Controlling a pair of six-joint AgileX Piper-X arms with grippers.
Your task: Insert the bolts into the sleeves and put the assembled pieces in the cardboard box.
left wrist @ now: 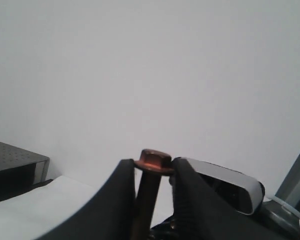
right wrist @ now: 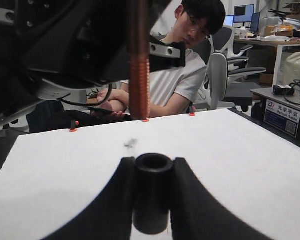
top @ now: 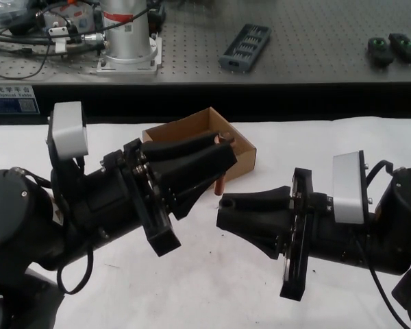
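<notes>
A copper bolt [top: 221, 164] hangs upright, head up, in my left gripper [top: 222, 154], which is shut on it; in the left wrist view the bolt [left wrist: 151, 186] sits between the two dark fingers [left wrist: 115, 200]. My right gripper [top: 226, 203] is shut on a black sleeve [right wrist: 152, 195], held upright with its open bore facing up. The bolt's threaded tip [right wrist: 139, 90] hangs above the sleeve, slightly off to one side, with a gap between them. The cardboard box [top: 240, 147] stands just behind the two grippers, open at the top.
A white sheet [top: 212, 288] covers the bench. Behind it lies a perforated metal plate with a silver cylinder base [top: 127, 34], cables, a dark ribbed tray [top: 244, 46] and two black parts [top: 392, 48].
</notes>
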